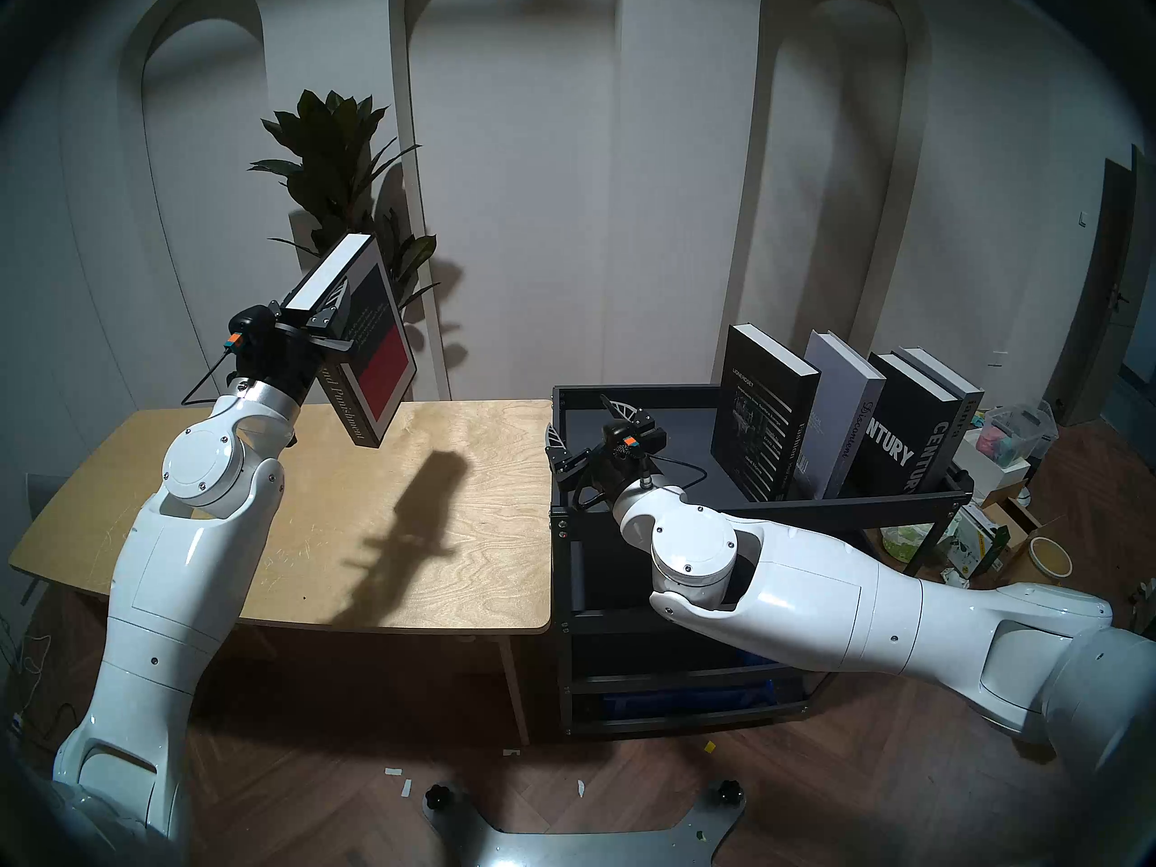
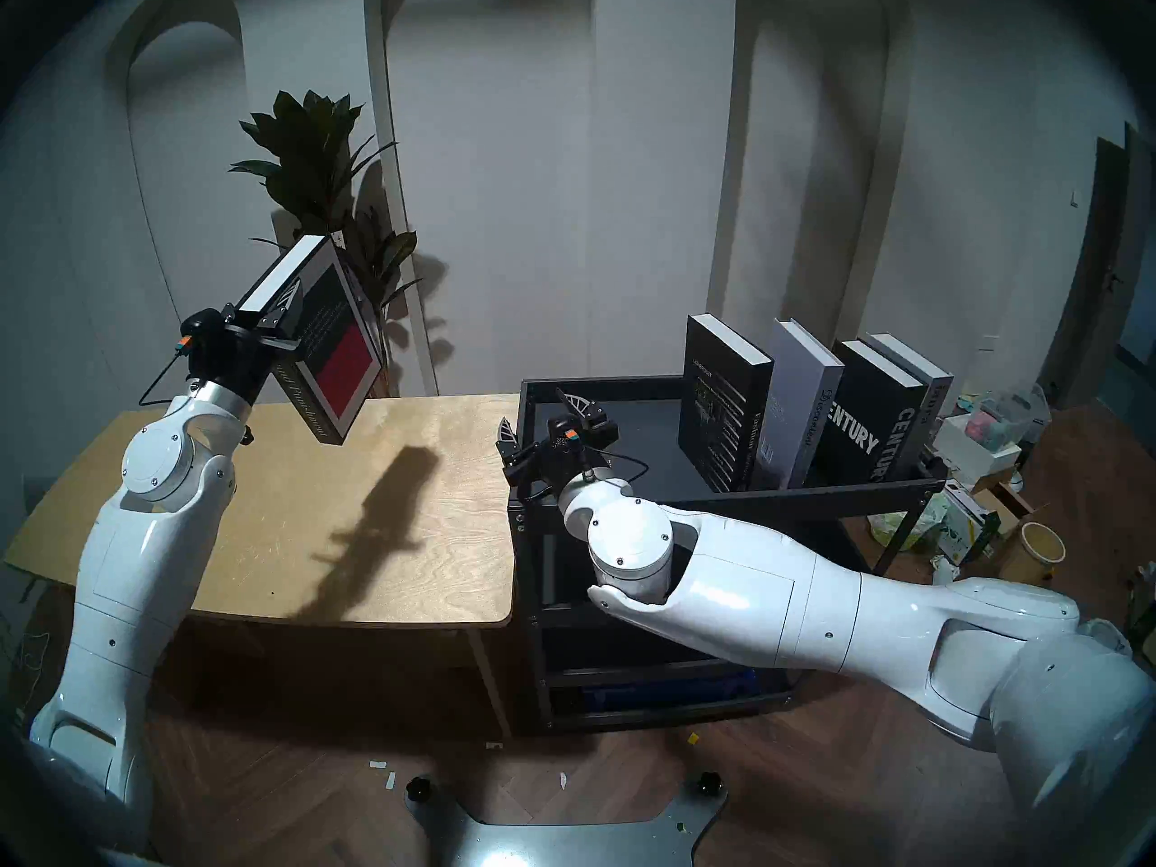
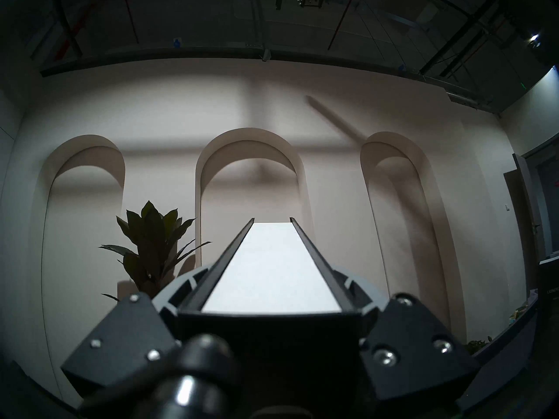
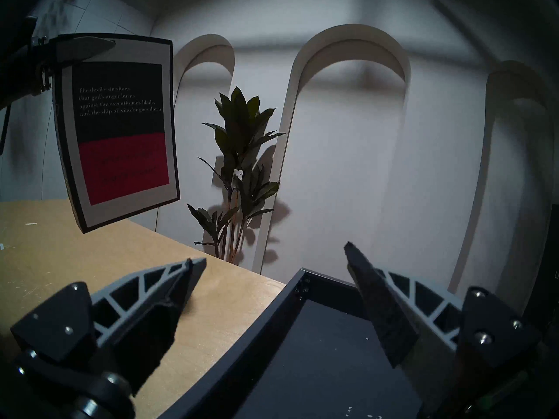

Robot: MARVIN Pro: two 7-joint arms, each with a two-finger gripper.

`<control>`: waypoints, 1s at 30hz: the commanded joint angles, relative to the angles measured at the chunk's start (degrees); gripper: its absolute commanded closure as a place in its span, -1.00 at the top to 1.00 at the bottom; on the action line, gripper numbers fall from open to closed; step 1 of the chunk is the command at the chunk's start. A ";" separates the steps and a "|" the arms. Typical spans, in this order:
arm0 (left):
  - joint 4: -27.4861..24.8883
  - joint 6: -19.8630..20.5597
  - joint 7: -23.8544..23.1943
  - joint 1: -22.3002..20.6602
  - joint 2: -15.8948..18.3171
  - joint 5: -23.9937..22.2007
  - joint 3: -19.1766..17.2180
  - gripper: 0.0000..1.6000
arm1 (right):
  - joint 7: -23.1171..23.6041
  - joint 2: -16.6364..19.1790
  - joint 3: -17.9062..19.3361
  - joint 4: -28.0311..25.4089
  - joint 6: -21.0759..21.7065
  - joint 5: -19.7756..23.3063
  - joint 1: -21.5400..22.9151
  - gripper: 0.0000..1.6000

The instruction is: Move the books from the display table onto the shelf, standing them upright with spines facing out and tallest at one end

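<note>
A staged showroom-like room: arched wall niches (image 1: 513, 159), potted plant (image 1: 341, 159), herringbone wood floor (image 1: 313, 772)

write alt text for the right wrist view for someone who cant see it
The right claw hangs open and empty over the seam between the wooden table and the black shelf tray. At upper left, the other claw holds a black and red book tilted in the air above the table; a potted plant stands against the arched white wall.
</note>
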 commanded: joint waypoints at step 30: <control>-21.56 23.33 24.17 -0.27 -5.58 -6.46 0.73 -1.00 | -2.74 -10.48 -4.49 1.63 -2.29 -9.69 1.77 1.00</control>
